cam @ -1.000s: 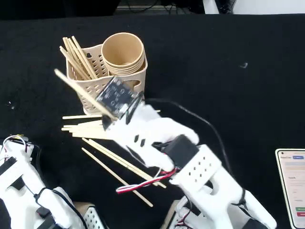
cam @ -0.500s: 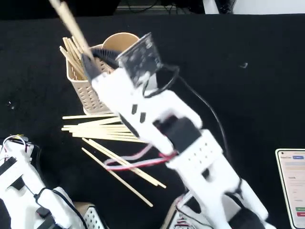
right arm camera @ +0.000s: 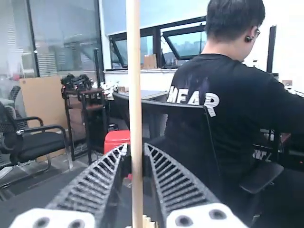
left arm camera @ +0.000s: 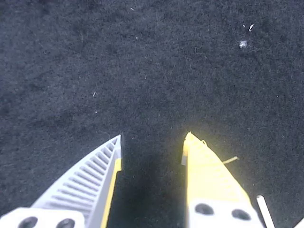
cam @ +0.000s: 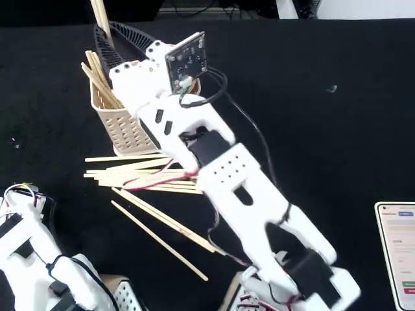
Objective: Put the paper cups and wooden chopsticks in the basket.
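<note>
One basket (cam: 123,129), upper left of high view. Four or five standing chopsticks (cam: 97,72) inside, leaning left. Two held chopsticks (right arm camera: 134,71), pinched in right gripper (right arm camera: 135,147). On table (cam: 337,129): flat bundle (cam: 133,175) left of centre, roughly six, overlapped, exact count unclear. Three loose chopsticks (cam: 162,218) lying diagonally below bundle, two together, one apart. Two arms: right arm (cam: 227,175) across centre, left arm (cam: 26,259) in lower left corner. One phone (cam: 397,246), right edge.
</note>
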